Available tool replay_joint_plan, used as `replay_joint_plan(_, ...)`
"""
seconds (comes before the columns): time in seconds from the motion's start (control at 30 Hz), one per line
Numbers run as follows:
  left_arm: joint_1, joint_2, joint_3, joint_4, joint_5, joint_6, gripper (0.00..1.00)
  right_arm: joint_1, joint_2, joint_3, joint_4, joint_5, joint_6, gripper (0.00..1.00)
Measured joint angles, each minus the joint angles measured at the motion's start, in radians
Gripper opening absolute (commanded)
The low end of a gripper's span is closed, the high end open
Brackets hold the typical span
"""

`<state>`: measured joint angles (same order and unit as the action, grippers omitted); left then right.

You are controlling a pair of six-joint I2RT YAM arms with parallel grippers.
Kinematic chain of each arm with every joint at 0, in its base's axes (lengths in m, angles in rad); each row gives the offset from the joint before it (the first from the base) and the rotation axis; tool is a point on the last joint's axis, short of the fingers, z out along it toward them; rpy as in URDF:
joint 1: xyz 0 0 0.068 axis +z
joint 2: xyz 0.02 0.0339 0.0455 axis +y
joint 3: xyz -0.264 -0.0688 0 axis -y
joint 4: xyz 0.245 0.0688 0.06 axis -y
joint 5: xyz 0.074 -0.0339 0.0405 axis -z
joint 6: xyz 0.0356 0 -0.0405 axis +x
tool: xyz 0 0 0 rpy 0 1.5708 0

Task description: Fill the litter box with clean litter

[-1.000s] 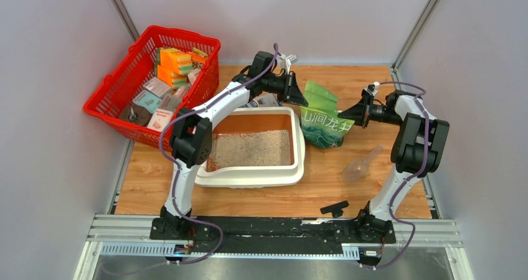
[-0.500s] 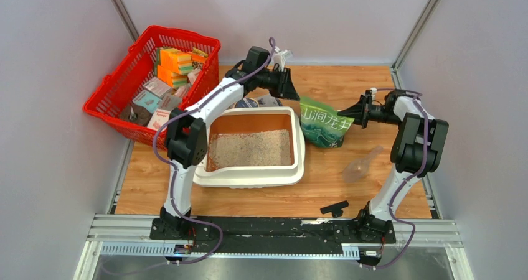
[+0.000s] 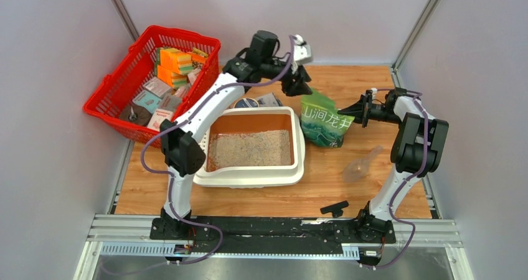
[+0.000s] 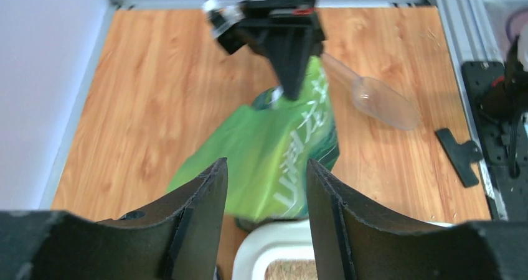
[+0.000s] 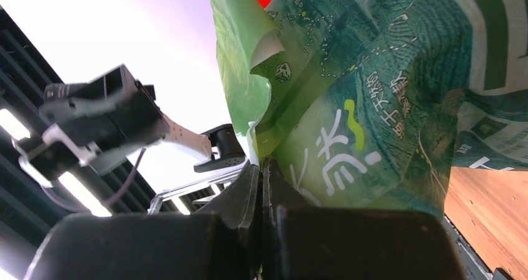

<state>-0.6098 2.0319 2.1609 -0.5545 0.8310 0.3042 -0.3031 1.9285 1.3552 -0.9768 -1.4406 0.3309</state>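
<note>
The cream-white litter box (image 3: 249,179) sits mid-table with pale clean litter (image 3: 252,149) spread over its orange-brown floor. In the left wrist view its rim (image 4: 280,242) and a patch of litter (image 4: 289,270) show at the bottom. To its right the green bag (image 3: 324,121) slumps on the wood. My right gripper (image 3: 350,113) is shut on the bag's edge (image 5: 373,106), jaws pinched together (image 5: 261,168). My left gripper (image 3: 297,84) hovers above the bag's top, open, with nothing between its fingers (image 4: 266,163); the bag (image 4: 274,149) lies below them.
A clear plastic scoop (image 3: 364,163) lies right of the box, and a black clip (image 3: 335,208) near the front edge. A red mesh basket (image 3: 109,106) of packets stands at the back left. Grey walls close in both sides.
My left gripper has opened, let go of the bag's top, and risen toward the back. The bag has sagged lower. The right gripper keeps its pinch on the edge.
</note>
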Motion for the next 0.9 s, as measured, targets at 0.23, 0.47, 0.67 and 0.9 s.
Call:
replay_joint_plan(0.23,-0.137,0.097,0.003,-0.068,0.002,0.232,0.6,0.006,0.0,-0.008,0.01,-0.001,0.024,0.0)
replay_joint_plan(0.47,-0.147,0.177,-0.031,-0.003,-0.078,0.286,0.58,0.013,0.0,-0.009,0.011,-0.001,0.032,0.0)
replay_joint_plan(0.67,-0.146,0.195,-0.031,0.032,-0.1,0.29,0.44,0.013,0.0,-0.019,0.013,-0.006,0.039,0.0)
replay_joint_plan(0.9,-0.146,0.196,-0.031,-0.003,-0.064,0.334,0.0,0.014,0.0,-0.02,0.027,-0.007,0.054,0.0)
